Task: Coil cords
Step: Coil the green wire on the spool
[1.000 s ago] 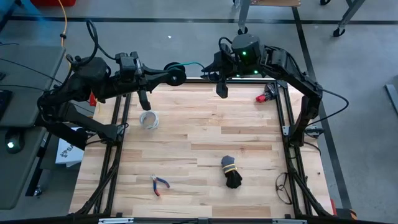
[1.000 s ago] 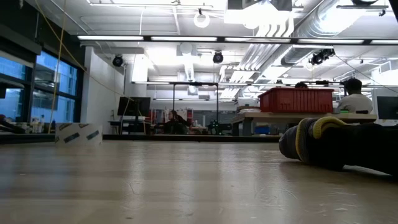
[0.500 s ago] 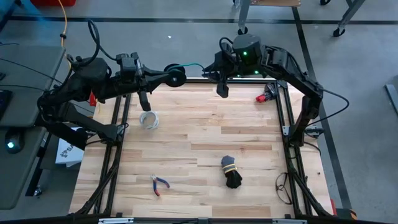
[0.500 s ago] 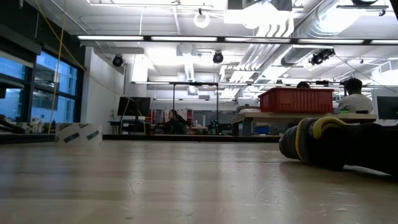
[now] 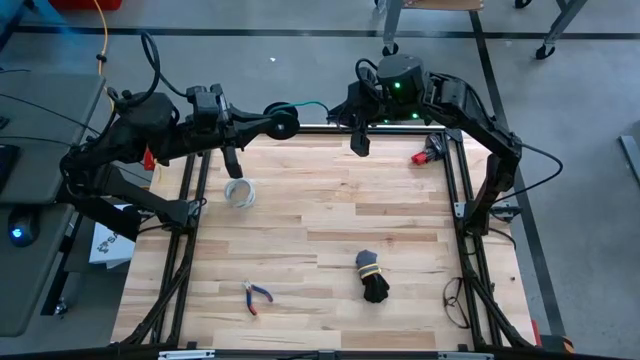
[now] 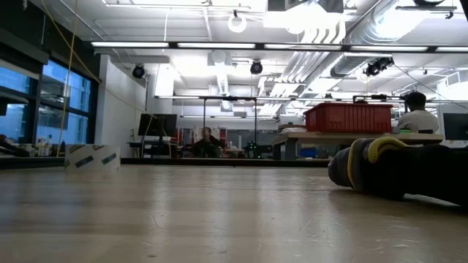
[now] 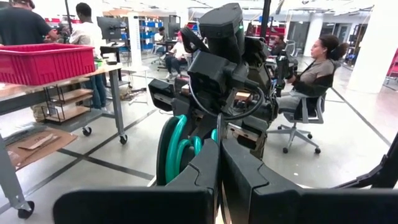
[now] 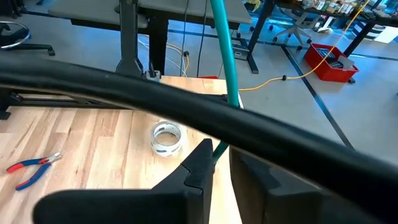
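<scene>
Both sets of fingers meet at the bench's (image 5: 320,200) far edge: left fingers (image 5: 284,122) clamped on the green cord's (image 5: 305,104) coil, right fingers (image 5: 343,113) pinching its tail.

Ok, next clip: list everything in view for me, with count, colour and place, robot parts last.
green cord: one, dark green coil and tail, held up over the far table edge between both arms
ring: one, pale grey-white, far-left table
rolled-up gloves: one bundle, grey and black with yellow cuffs, near-centre
pliers: one, red and blue handles, near-left
red object: one, far-right edge
left gripper: jaws shut on the coil
right gripper: jaws around the tail
</scene>
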Robot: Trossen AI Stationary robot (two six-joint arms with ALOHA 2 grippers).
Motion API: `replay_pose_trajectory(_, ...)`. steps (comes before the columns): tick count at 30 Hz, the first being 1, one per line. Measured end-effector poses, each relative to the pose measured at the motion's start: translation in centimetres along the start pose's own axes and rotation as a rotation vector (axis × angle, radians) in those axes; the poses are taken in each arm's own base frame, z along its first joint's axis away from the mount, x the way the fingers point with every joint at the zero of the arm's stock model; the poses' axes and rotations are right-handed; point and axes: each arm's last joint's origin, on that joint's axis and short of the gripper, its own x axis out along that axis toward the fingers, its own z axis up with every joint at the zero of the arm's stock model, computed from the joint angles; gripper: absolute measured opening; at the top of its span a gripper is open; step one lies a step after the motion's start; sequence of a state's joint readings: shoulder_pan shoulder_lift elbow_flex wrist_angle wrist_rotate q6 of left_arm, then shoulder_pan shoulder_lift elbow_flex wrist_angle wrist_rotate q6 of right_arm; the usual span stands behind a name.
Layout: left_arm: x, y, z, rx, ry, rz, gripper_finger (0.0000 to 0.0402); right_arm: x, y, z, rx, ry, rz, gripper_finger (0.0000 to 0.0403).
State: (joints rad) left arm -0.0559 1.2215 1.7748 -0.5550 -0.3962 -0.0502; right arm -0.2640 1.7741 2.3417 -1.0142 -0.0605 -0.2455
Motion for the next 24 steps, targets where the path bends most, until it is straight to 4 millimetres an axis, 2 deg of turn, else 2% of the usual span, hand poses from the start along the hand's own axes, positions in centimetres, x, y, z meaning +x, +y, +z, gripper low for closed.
replay_pose_trajectory(10, 0.0, 0.0, 0.3, -0.013, -0.028, -0.003, 0.0007, 0.0, 0.1, 0.0, 0.009, -0.004, 0.012, 0.0005)
replay_pose_trajectory(14, 0.1, -0.1, 0.3, -0.042, -0.029, -0.002, 0.0007, 0.0, 0.5, 0.1, 0.041, -0.009, 0.035, 0.0002)
replay_pose_trajectory(24, 3.2, -0.4, 0.2, -0.119, -0.104, 0.027, 0.0007, 2.5, 5.5, 1.8, -0.008, -0.117, 0.176, 0.0001)
